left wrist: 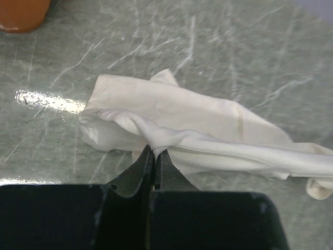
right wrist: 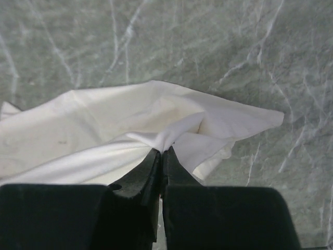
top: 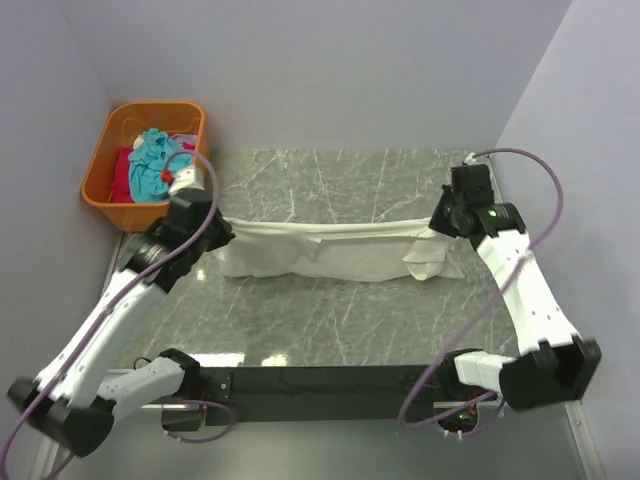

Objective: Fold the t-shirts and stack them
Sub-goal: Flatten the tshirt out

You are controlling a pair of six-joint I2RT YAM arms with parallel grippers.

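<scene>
The cream t-shirt (top: 335,250) hangs stretched in a long band across the middle of the marble table, its lower part resting on the surface. My left gripper (top: 218,231) is shut on its left end, seen pinched in the left wrist view (left wrist: 154,150). My right gripper (top: 440,222) is shut on its right end, pinched in the right wrist view (right wrist: 163,150). The shirt shows in both wrist views, from the left wrist (left wrist: 208,125) and from the right wrist (right wrist: 93,135). A teal t-shirt (top: 155,160) and a red t-shirt (top: 122,175) lie bunched in the orange basket.
The orange plastic basket (top: 105,200) stands at the table's far left corner, close behind my left arm; its corner shows in the left wrist view (left wrist: 21,15). Walls close in on the left, back and right. A dark bar (top: 320,380) runs along the near edge.
</scene>
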